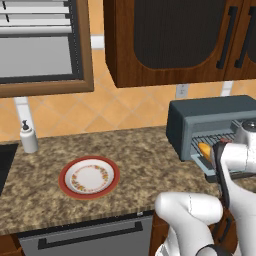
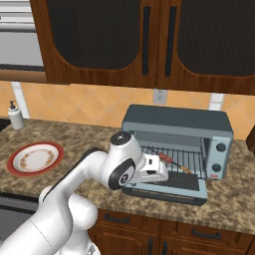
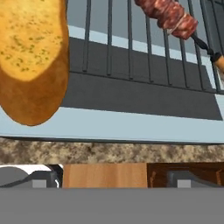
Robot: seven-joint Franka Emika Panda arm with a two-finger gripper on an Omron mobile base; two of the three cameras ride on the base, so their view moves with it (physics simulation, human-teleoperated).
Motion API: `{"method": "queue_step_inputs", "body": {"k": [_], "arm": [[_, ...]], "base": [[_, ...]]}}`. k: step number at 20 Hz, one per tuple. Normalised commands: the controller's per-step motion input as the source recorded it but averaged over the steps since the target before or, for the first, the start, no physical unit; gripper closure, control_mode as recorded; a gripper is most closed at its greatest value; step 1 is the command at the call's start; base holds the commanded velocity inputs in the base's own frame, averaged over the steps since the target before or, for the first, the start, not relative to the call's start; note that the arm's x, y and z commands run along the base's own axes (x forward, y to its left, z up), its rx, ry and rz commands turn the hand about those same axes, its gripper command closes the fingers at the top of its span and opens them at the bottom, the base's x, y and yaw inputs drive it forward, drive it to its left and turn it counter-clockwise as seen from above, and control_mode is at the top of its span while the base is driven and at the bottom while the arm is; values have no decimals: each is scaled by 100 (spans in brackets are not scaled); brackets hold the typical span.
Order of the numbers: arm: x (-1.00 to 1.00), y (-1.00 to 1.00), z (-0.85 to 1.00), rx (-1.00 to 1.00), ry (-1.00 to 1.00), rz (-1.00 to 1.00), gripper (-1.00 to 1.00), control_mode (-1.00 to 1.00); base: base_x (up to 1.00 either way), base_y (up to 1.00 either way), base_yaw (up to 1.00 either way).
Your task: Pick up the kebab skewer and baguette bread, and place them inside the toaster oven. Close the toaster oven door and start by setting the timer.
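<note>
At the open mouth of the toaster oven (image 2: 177,144) I have the gripper (image 3: 113,177) spread to its full width, fingers well apart, with nothing between them and nothing touching them. Through the hand view the two dark fingertips (image 3: 43,178) sit low in the frame, with the speckled counter (image 1: 140,155) edge and a strip of wooden cabinet front between them.

Past the fingers lies the toaster oven door (image 3: 109,124), dropped down flat, and beyond it the wire rack (image 3: 131,39). On the rack's left side I see the baguette bread (image 3: 30,57), golden and large in the hand view, its rounded end hanging over the front of the rack above the door. To the right rests the kebab skewer (image 3: 173,17), reddish chunks on a dark stick running off toward the right edge; it lies apart from the loaf.

From the right base view the skewer sits angled across the rack inside the oven. Over on the left of the counter stands a red-rimmed plate (image 1: 89,177), with a soap dispenser (image 1: 28,137) behind it.
</note>
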Motion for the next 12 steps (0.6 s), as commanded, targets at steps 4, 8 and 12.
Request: {"method": "queue_step_inputs", "body": {"k": [4,8,12], "arm": [[-5,0,0,0,4,-17,-100,-100],[0,0,0,0,2,-17,-100,-100],[0,0,-4,0,0,-14,-100,-100]], "base": [[0,0,0],[0,0,0],[0,0,0]]}}
